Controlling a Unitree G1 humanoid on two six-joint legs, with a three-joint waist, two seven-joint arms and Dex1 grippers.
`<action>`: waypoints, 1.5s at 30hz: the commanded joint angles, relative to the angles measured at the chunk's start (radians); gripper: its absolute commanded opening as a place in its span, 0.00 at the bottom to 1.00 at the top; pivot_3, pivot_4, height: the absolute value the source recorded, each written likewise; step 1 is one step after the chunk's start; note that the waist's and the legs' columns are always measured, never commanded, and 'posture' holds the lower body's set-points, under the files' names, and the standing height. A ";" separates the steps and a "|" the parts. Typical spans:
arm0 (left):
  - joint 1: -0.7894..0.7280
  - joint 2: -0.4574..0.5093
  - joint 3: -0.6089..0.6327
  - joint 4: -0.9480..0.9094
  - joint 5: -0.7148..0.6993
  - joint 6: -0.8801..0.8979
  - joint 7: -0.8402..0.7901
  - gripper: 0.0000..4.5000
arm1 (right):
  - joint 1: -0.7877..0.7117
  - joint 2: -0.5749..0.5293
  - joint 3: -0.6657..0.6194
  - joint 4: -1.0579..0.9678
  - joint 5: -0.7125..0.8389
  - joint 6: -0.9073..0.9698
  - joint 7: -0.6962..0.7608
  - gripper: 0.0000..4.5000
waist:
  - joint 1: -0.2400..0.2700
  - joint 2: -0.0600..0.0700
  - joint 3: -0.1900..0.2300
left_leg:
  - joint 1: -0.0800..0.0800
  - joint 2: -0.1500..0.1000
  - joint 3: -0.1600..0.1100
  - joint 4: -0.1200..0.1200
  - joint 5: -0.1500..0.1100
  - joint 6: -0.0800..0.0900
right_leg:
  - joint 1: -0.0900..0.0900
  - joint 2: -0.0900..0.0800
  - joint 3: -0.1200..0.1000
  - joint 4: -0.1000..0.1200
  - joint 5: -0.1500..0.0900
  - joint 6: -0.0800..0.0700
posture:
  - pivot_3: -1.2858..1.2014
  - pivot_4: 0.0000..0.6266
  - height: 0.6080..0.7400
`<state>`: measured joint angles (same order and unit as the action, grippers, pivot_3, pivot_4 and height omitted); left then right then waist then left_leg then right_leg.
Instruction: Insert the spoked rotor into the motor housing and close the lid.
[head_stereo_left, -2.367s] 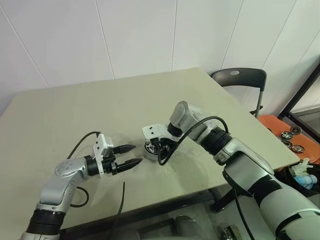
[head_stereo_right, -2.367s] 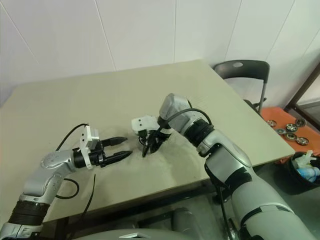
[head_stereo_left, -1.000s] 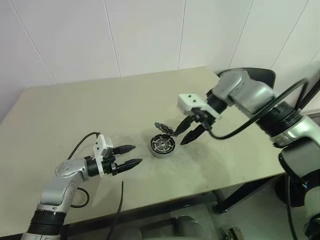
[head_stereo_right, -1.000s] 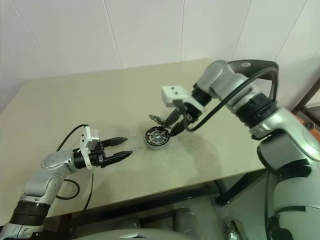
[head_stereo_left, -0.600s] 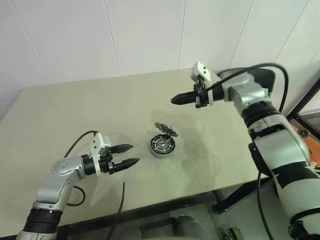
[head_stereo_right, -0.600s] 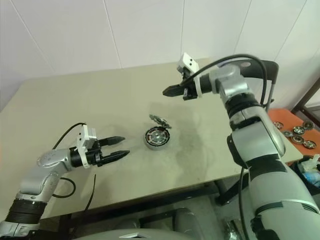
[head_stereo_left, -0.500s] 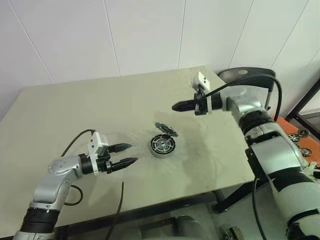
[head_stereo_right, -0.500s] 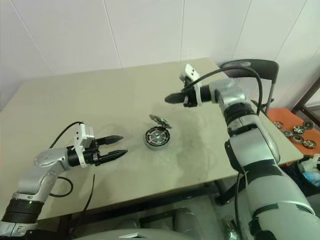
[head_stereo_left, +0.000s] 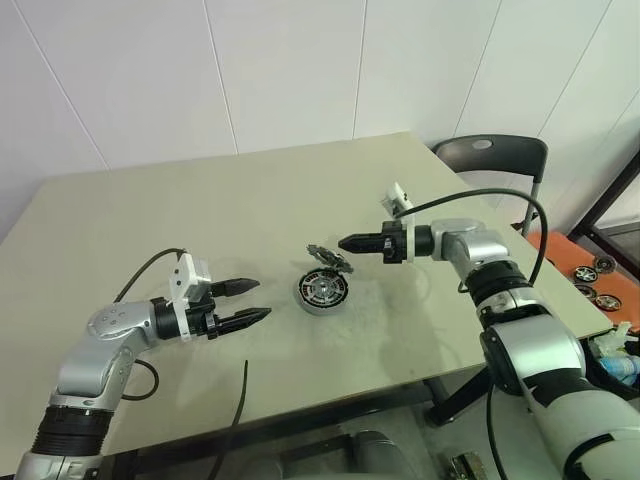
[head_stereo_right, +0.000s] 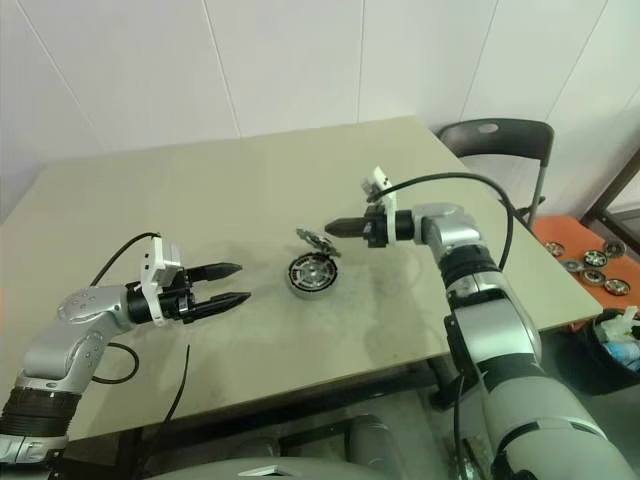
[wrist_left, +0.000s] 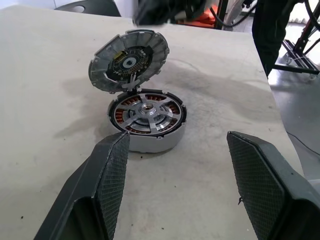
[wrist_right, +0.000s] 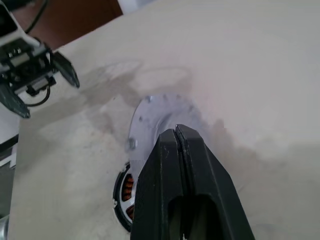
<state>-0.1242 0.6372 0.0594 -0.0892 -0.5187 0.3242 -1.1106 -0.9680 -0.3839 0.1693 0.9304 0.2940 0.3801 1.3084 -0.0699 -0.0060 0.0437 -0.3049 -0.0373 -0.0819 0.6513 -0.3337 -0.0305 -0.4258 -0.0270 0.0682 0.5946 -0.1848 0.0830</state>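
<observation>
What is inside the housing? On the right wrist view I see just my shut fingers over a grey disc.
Observer: The spoked rotor sits inside the motor housing, ringed by the windings.
Operator: And the disc?
Observer: That is the lid, propped tilted at the housing's rim on the side of the right gripper, not closed.
Operator: Where is the left arm?
Observer: The left gripper is open, apart from the housing.
</observation>
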 joint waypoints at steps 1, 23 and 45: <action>-0.023 -0.005 -0.002 -0.008 -0.004 -0.005 -0.004 0.74 | -0.005 0.035 -0.027 -0.044 -0.017 0.016 -0.053 0.00 | -0.001 0.000 0.000 | 0.000 0.000 0.000 0.000 0.000 0.000 | 0.000 0.000 0.000 0.000 0.000 0.000 | 0.52 0.00 1.00; 0.006 -0.024 0.002 -0.019 -0.004 -0.007 0.004 0.74 | 0.058 0.157 -0.021 -0.005 -0.139 -0.054 -0.167 0.00 | -0.001 -0.001 0.000 | 0.000 0.000 -0.001 0.000 0.000 0.000 | 0.000 0.000 0.000 0.000 0.000 0.000 | 0.52 0.00 1.00; 0.008 -0.011 0.014 -0.025 -0.008 -0.005 0.008 0.74 | 0.081 0.236 -0.035 0.014 -0.158 -0.128 -0.178 0.00 | -0.003 -0.002 -0.003 | 0.003 0.000 -0.001 0.001 0.000 0.000 | 0.008 0.001 0.000 0.001 0.000 0.000 | 0.52 0.00 1.00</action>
<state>-0.1098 0.6190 0.0522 -0.0843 -0.5184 0.3243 -1.1070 -0.8749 -0.1638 0.1421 0.9645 0.1266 0.2559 1.1119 -0.0729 -0.0084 0.0411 -0.3016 -0.0372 -0.0826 0.6523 -0.3337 -0.0306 -0.4177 -0.0263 0.0685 0.5956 -0.1850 0.0828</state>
